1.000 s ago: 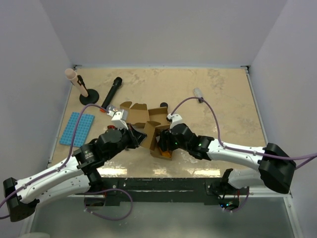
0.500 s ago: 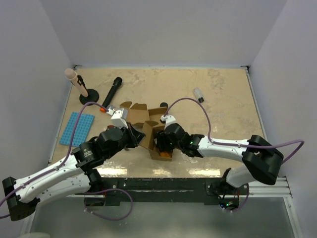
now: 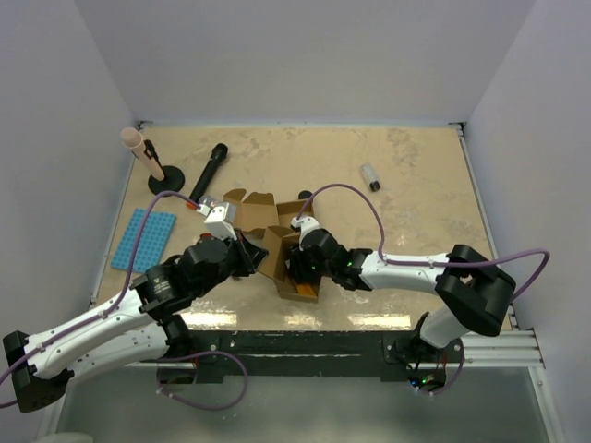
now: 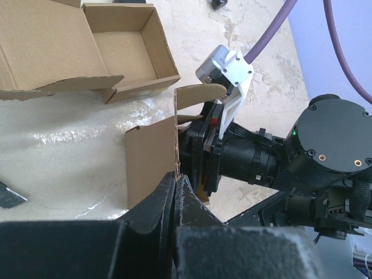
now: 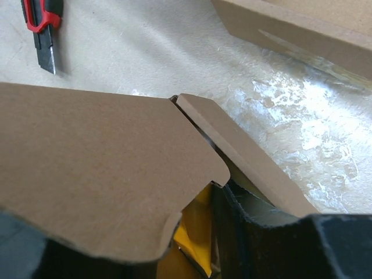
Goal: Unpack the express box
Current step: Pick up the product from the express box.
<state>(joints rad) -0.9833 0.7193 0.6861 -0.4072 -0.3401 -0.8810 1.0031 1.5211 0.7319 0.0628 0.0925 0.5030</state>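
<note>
Pinching a flat, matte brown cardboard wall of the express box (image 4: 150, 163) w/ my left gripper (image 4: 176, 178), clamped tight; right gripper (image 3: 298, 264) sits inside by a yellow item (image 5: 195, 225), can't tell its grip.

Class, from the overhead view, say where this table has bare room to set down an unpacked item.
Free: right side of the table, between the vial and the right wall; also the far strip behind the empty box. Crowded: centre-left, around the express box and blue plate.

My right tool (image 3: 299, 266): I've pushed deeper into the box (image 3: 275, 249), jaws narrowing.
My elbow (image 3: 473, 293): swung left.
Purple cable (image 3: 355, 189): slid off the vial (image 3: 369, 175).
</note>
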